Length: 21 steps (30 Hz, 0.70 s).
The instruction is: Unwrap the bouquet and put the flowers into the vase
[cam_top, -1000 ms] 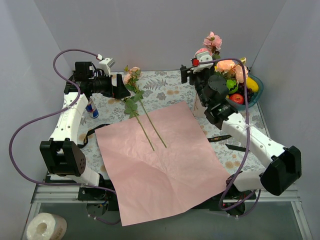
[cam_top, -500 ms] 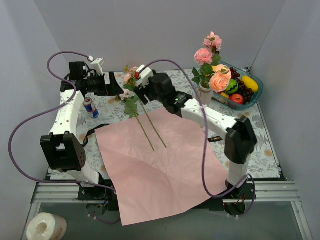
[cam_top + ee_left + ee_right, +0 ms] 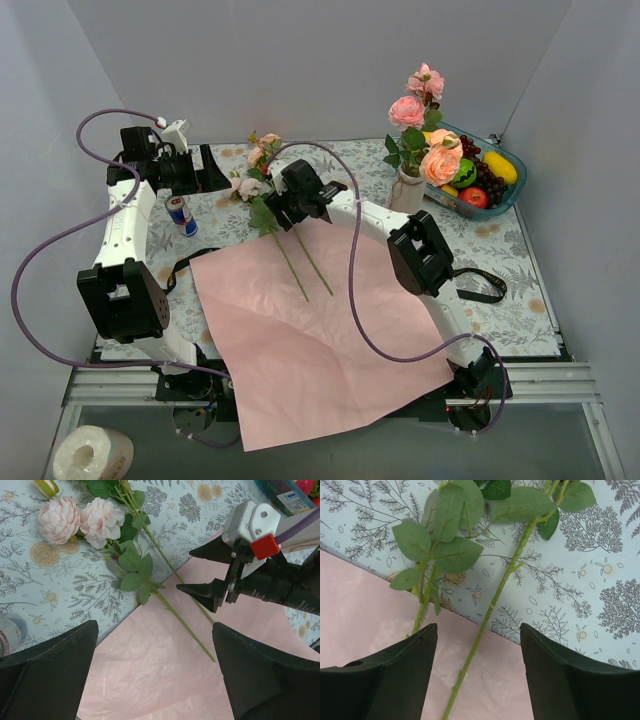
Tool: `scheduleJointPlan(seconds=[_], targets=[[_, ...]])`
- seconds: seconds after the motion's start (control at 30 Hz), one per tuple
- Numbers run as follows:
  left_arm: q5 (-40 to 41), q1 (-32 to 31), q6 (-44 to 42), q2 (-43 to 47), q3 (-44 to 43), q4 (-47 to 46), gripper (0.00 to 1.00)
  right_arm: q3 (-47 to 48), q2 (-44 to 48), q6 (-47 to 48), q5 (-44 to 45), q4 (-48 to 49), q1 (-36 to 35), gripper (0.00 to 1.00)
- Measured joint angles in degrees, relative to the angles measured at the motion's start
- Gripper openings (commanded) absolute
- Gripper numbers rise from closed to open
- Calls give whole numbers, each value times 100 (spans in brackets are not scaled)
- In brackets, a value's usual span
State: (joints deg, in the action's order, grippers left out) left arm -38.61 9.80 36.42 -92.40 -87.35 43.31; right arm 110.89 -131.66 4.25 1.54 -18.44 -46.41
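Note:
The bouquet is undone: its pink paper (image 3: 330, 320) lies spread flat on the table. Two loose flowers (image 3: 298, 255) rest with their stems on the paper's far left edge and their pale pink blooms (image 3: 59, 519) on the tablecloth. My right gripper (image 3: 477, 630) hangs open just above them, its jaws either side of one green stem (image 3: 470, 665) without touching it. My left gripper (image 3: 218, 172) is open and empty, held back to the left of the blooms. The white vase (image 3: 408, 190) stands at the back right, holding pink and peach roses (image 3: 406, 110).
A teal bowl of fruit (image 3: 495, 185) sits just right of the vase. A red-blue can (image 3: 180, 213) stands by the left arm. Black ribbon lies on the cloth at the left (image 3: 180, 265) and at the right (image 3: 475, 285) of the paper.
My right arm has swung from the vase across to the left and come down over the two loose stems, its jaws narrowing a little. The left arm has drawn back to the left.

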Motion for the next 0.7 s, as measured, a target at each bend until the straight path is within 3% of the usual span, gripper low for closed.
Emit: scheduleJointPlan(seconds=[0.5, 0.6, 0.7], targets=[[-48, 0, -146, 50, 0, 46, 98, 219, -518, -461, -175, -33, 166, 62], [-48, 0, -160, 63, 0, 52, 98, 223, -601, -557, -175, -111, 153, 53], [-48, 9, -181, 109, 11, 90, 98, 310, -651, -625, -170, -111, 149, 35]])
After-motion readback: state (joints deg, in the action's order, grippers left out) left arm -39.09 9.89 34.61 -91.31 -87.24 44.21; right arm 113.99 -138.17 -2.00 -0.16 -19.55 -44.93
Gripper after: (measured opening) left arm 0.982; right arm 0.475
